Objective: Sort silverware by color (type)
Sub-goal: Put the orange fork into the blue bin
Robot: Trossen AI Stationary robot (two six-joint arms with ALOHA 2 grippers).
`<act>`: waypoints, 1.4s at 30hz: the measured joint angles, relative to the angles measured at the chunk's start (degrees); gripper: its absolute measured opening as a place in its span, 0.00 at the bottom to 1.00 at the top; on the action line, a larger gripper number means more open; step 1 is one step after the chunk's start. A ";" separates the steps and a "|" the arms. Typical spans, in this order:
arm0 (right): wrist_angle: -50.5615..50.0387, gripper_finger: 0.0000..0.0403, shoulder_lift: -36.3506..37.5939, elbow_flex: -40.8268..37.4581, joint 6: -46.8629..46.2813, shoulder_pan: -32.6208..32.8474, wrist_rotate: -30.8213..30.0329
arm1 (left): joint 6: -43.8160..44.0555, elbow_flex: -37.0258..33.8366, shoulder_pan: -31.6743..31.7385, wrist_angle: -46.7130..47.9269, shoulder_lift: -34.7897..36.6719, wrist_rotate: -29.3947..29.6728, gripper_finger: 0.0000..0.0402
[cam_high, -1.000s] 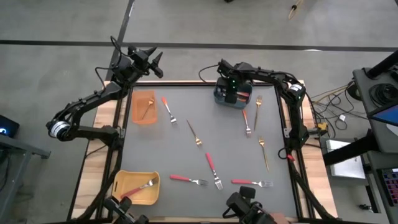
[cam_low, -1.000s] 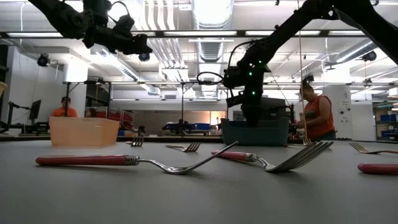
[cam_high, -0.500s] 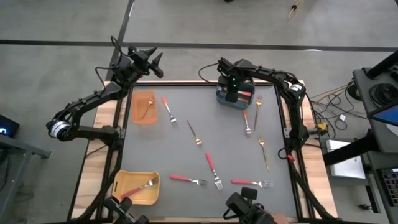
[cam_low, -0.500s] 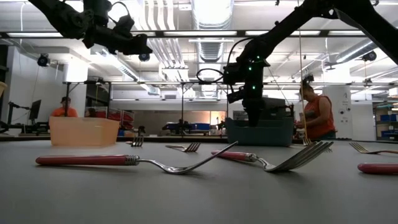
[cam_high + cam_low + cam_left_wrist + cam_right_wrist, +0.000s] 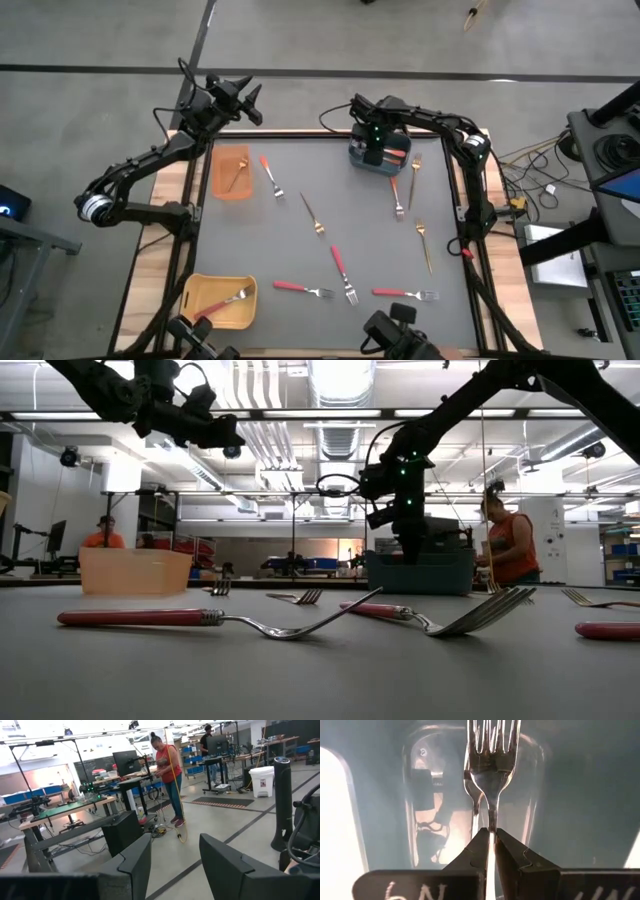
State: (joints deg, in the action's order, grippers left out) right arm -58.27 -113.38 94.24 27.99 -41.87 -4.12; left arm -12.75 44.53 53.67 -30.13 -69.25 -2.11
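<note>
Over the blue-grey bin [image 5: 392, 160], right gripper [image 5: 490, 837] pinches a fork [image 5: 491, 755].

A silver fork [image 5: 491, 775] hangs pinched by its neck between the right fingers [image 5: 481, 851], tines pointing away from them. Below, pink-handled forks [image 5: 341, 265] and thin gold ones [image 5: 313, 213] lie scattered flat.

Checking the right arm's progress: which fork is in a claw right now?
The silver fork pinched by the right claw above the blue-grey bin; the others lie loose.
</note>
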 joint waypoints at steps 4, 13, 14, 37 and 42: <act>-0.04 0.03 0.02 0.00 -1.13 0.00 0.01 | 0.00 0.00 0.00 0.04 0.00 -0.02 0.37; -0.57 0.03 0.00 0.22 -4.70 -0.01 0.02 | 0.00 0.00 0.00 0.63 0.00 -0.02 0.37; -0.77 0.03 0.01 0.53 -4.99 0.00 0.01 | 0.00 0.00 0.00 0.66 0.00 0.00 0.37; -7.77 0.03 -0.06 5.42 -5.39 0.00 0.02 | 0.00 0.00 0.00 0.66 0.00 0.00 0.37; -9.24 0.03 -0.11 5.42 -4.84 0.00 0.04 | 0.00 0.00 0.00 0.66 0.01 -0.01 0.37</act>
State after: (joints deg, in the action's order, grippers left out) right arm -67.50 -113.49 99.66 23.16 -41.87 -4.08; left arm -12.75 44.53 53.67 -29.47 -69.24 -2.12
